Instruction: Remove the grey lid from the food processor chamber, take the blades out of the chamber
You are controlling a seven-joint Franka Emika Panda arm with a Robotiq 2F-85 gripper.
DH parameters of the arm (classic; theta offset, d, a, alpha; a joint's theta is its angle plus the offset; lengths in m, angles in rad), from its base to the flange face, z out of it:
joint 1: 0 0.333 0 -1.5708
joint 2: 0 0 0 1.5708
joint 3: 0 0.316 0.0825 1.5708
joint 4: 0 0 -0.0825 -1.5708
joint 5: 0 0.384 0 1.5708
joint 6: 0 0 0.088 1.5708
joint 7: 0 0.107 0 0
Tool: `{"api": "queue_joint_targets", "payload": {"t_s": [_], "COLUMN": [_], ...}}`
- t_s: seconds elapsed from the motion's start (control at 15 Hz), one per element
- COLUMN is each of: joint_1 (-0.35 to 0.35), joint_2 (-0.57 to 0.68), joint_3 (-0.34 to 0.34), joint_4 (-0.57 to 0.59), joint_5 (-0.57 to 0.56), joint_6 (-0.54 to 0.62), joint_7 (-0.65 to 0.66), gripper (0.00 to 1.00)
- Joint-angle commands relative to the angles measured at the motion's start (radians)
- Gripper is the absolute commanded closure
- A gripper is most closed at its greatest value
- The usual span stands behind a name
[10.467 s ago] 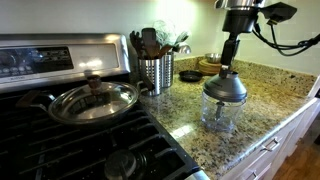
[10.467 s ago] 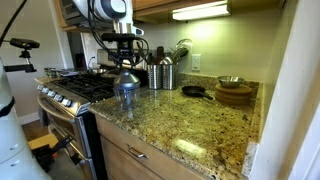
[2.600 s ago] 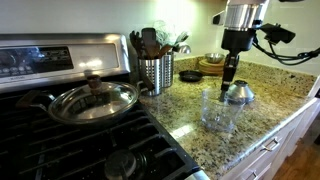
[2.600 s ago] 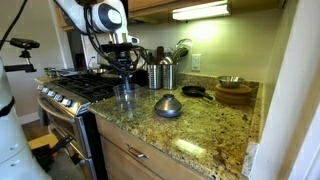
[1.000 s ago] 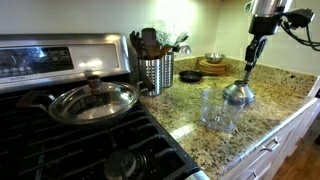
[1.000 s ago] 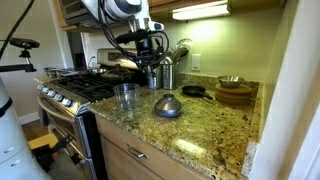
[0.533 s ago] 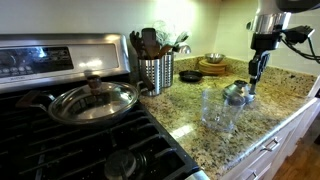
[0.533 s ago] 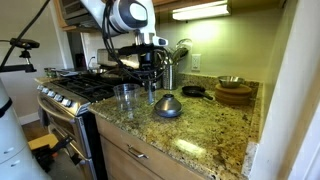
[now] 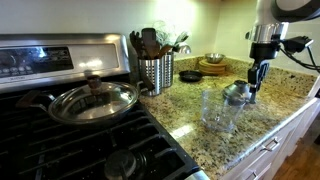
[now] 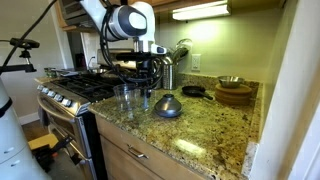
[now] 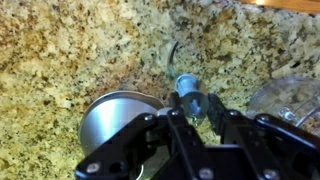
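Speckled granite counter point(image 9: 185, 125) beside a gas stove point(image 9: 70, 145), steel utensil holder point(image 9: 155, 72) at the back. Grey lid point(image 9: 236, 94) is already off & sits rim-down on the stone just beside the food processor chamber point(image 9: 218, 112), prob. parked close so it's out of the way w/o leaving the work area. Chamber stands upright, top open. Gripper point(image 9: 255, 84) hangs right beside the lid. In the wrist view its fingers are closed round a small blue-grey shaft, which I take to be the blades point(image 11: 188, 95), w/ the lid alongside & the chamber at the pic's edge. Cutting edges themselves can't be made out. Pinching the shaft makes sense: it's the one safe spot to grab.

Vs 10.5 s ago: lid was on the chamber w/ the gripper on its knob; now they're apart. Vs 2.6 s ago: gripper was at the chamber, since lowered & moved across to the lid. Vs 0.5 s ago: a touch lower. Both removals look done; only setting the blades down is left, & the domed lid isn't a flat spot for that
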Motion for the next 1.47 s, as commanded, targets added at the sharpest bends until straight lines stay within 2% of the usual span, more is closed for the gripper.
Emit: {"api": "queue_joint_targets", "payload": {"t_s": [0.0,0.33,0.93,1.0,1.13,1.4], "joint_1": [0.014,0.025,0.027,0.027,0.026,0.028], "joint_2": [-0.004,0.017,0.064,0.06,0.041,-0.034], "joint_3": [0.005,0.025,0.04,0.04,0.041,0.042], "joint_4": [-0.039,-0.079,-0.099,-0.1,-0.107,-0.114], "joint_5": [0.035,0.019,0.001,0.0,-0.006,-0.007], "joint_6": [0.06,0.175,0.27,0.269,0.265,0.194], "joint_7": [-0.003,0.009,0.017,0.02,0.026,0.023], "gripper": [0.87,0.87,0.87,0.45,0.38,0.12]}}
